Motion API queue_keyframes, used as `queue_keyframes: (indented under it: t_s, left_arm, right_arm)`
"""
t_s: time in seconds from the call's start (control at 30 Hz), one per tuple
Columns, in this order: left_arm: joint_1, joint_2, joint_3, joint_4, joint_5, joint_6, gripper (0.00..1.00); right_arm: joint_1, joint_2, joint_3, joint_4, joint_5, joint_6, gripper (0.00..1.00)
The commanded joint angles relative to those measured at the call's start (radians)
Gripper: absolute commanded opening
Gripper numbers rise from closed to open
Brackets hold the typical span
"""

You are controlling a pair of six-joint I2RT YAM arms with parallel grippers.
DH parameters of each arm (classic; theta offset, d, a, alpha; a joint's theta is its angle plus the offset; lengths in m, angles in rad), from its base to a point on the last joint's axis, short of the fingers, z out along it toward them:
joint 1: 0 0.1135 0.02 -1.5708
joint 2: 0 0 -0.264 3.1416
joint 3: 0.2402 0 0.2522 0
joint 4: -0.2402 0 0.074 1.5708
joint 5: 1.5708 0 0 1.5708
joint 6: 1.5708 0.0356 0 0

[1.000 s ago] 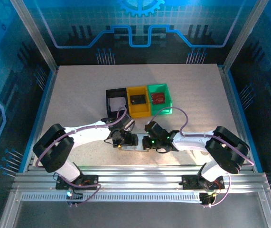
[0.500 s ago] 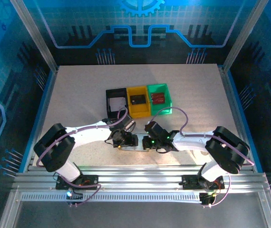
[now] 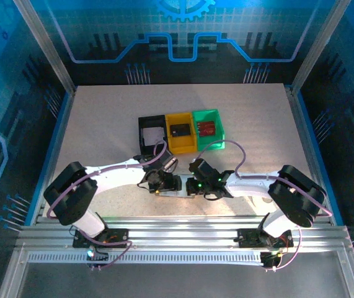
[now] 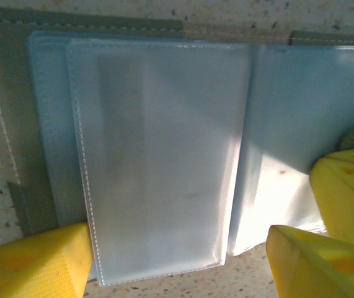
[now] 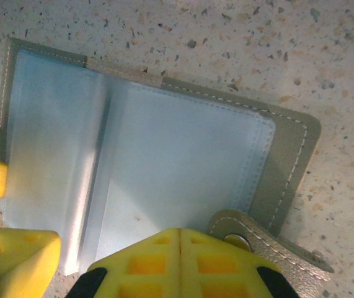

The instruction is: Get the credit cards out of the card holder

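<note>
Top view: speckled worktop [image 3: 102, 124]. Three bins sit in a row past mid-worktop, touching: black bin [image 3: 142, 124], yellow bin [image 3: 192, 139], green bin [image 3: 219, 133]. A pale card [image 3: 155, 135] lies in the black, a dark card [image 3: 178, 130] in the yellow, a red card [image 3: 207, 128] in the green. Near the arm bases, both arms fold inward. The left fingers [image 3: 163, 182] and right fingers [image 3: 195, 185] face each other, with the card holder [image 3: 178, 187] flat on the worktop between them.

Left wrist view: card holder [image 4: 164, 155] lies open, grey stitched cover at the edges. Clear sleeves [image 4: 158, 186] are fanned across it, pale and glossy. I can't make out any card in them. Left fingers [image 4: 34, 264] are spread wide, one at each side of the sleeve stack's near edge, gripping nothing. The right arm's yellow tip shows at the right edge.

Right wrist view: card holder [image 5: 183, 149] is open on the worktop, its snap tab [image 5: 269, 242] sticking out at lower right. Right fingers [image 5: 180, 261] are clenched together, tips at the sleeves' near edge just beside the tab, nothing between them. Can't tell whether they press down. Left arm's yellow tips are at lower left.
</note>
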Motion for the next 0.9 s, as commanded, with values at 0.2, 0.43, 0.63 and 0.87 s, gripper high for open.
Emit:
queue_keyframes:
  t_s: [0.2,0.43,0.63,0.87]
  left_arm:
    - [-0.011,-0.093,0.005,0.078,0.080,-0.080,0.74]
    - [-0.011,-0.094,-0.006,0.155,0.140,-0.128,0.74]
    - [-0.023,-0.065,0.015,0.200,0.181,-0.156,0.74]
    - [-0.048,-0.017,0.052,0.213,0.183,-0.164,0.74]
  right_arm:
    - [0.011,0.002,-0.030,-0.008,0.012,0.003,0.00]
    - [0.006,-0.023,-0.046,0.022,-0.006,0.002,0.00]
    - [-0.011,-0.093,-0.088,0.057,-0.023,-0.002,0.00]
    - [-0.039,-0.187,-0.131,0.069,-0.040,-0.009,0.00]
